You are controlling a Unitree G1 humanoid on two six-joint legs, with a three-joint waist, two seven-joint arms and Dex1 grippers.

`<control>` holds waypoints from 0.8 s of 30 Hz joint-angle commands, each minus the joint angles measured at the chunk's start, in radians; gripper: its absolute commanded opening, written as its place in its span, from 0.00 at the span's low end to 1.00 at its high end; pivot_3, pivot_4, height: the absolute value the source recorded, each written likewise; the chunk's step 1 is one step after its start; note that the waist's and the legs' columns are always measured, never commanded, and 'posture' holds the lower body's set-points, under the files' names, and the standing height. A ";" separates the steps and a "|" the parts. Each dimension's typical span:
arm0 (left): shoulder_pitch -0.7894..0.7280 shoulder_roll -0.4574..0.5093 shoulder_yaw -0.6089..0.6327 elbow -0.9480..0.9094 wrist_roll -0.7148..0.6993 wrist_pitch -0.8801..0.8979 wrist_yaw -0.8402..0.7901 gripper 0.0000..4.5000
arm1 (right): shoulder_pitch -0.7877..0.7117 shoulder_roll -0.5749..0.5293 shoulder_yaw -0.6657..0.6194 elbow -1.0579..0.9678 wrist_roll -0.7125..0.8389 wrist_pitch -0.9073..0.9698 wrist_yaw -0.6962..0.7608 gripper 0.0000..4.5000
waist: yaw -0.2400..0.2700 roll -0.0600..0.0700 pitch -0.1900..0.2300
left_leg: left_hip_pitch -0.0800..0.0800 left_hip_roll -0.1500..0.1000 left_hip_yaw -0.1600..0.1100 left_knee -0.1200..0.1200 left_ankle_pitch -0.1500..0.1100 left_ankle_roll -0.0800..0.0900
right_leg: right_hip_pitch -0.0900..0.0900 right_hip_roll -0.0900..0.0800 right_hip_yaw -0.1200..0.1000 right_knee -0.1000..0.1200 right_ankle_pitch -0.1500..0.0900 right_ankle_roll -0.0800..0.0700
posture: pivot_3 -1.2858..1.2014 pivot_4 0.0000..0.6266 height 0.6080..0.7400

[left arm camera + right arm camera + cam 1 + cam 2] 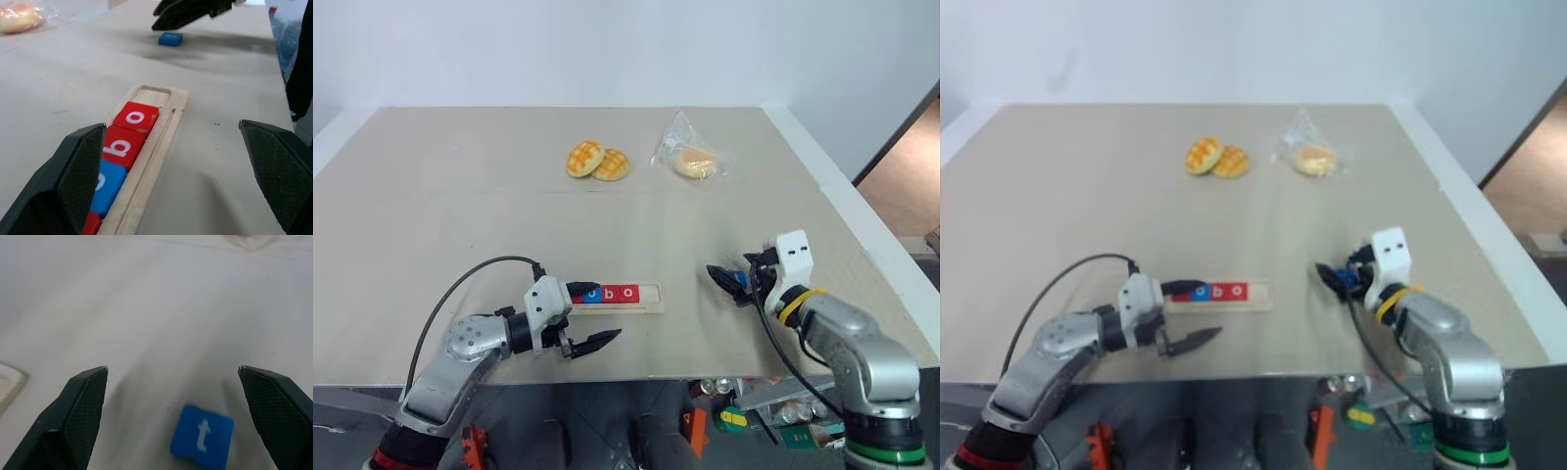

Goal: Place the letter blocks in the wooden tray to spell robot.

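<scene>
The wooden tray [649, 294] lies near the table's front edge. In it, from its left end, sit a red tile [90, 223], a blue o [105, 181], a red b [119, 145] and a red o [135, 116]; the slot at the right end is empty. My left gripper [590, 315] is open at the tray's left end, with one finger over the first tile and the other in front of the tray. A blue t block [202, 436] lies flat on the table to the tray's right. My right gripper [173, 367] hovers open just above it, holding nothing.
Two golden buns [597, 161] and a bun in a clear bag [690, 157] lie at the back of the table. The table's front edge runs just in front of both grippers, and its right edge [862, 235] is close to my right arm.
</scene>
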 commanded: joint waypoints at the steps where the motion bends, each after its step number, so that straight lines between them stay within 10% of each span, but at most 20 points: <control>1: -0.014 0.000 -0.003 -0.017 0.000 -0.011 -0.003 1.00 | 0.025 0.044 -0.016 -0.087 -0.037 -0.019 -0.096 0.98 | 0.000 0.000 0.000 | 0.000 0.000 0.000 0.000 0.000 0.000 | 0.000 0.000 0.000 0.000 0.000 0.000 | 0.52 0.24 1.00; 12: -0.031 0.001 -0.010 -0.007 0.003 -0.007 -0.016 1.00 | 0.081 0.184 0.013 -0.057 -0.110 -0.056 -0.238 0.98 | 0.001 0.000 0.000 | 0.000 0.000 0.001 0.000 0.000 0.000 | 0.000 -0.001 0.001 0.000 0.000 0.000 | 0.52 0.24 1.00; 21: -0.032 0.007 -0.015 -0.008 0.005 -0.004 -0.022 1.00 | 0.160 0.265 0.089 -0.127 -0.130 -0.047 -0.283 0.27 | 0.001 0.000 -0.001 | 0.000 0.000 0.001 0.000 0.000 0.000 | 0.000 -0.001 0.000 0.000 -0.001 -0.002 | 0.52 0.24 1.00; 24: -0.032 0.011 -0.017 -0.006 0.006 -0.005 -0.026 1.00 | 0.147 0.289 0.089 -0.176 -0.102 -0.001 -0.294 0.27 | 0.000 0.000 -0.001 | 0.000 0.000 0.001 0.000 0.000 0.000 | 0.000 -0.001 0.001 0.000 -0.002 -0.004 | 0.52 0.24 1.00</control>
